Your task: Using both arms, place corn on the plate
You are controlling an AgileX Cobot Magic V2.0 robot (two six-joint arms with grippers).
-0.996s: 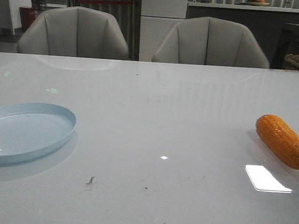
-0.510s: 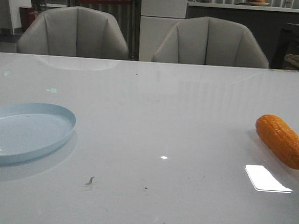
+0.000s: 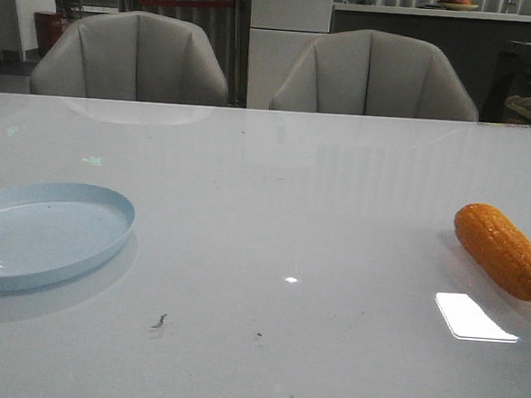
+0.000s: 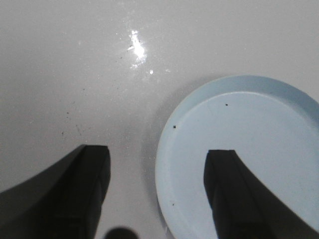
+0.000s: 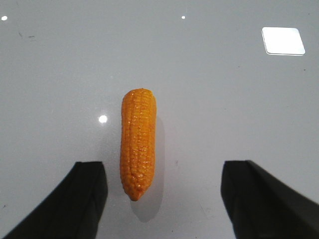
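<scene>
**Corn waits under the right pincer, plate under the left**

Glossy white table [image 3: 274, 209] fills the front view, with two grey chairs [image 3: 134, 58] behind it and neither arm showing in that view.

On the left side lies the plate [image 3: 40, 233], pale blue and bare. The left gripper [image 4: 157, 172] hangs above it with its jaws spread wide and nothing between them. One finger sits over the plate's floor and the other over bare table, so the plate's rim passes through the gap.

Far across on the right lies the corn [image 3: 502, 250], flat on the table, well apart from the plate. The right gripper [image 5: 164, 184] hovers above it, also released and empty. Seen from the right wrist, the corn [image 5: 138, 142] lies lengthwise between the two fingers, closer to one of them than the other, with its tapered end nearest the pincer.

The step in hand looks like the first pick. To do it well, the right pincer should shift sideways until the cob is centred in the gap, then descend so the fingers close across the thick middle, not the narrowing tip. The surface looks bumpy but rounded, so an off-centre squeeze could roll the corn or squirt it out. Since the plate is far off, the left arm seems likely to grip it and bring it nearer.
</scene>
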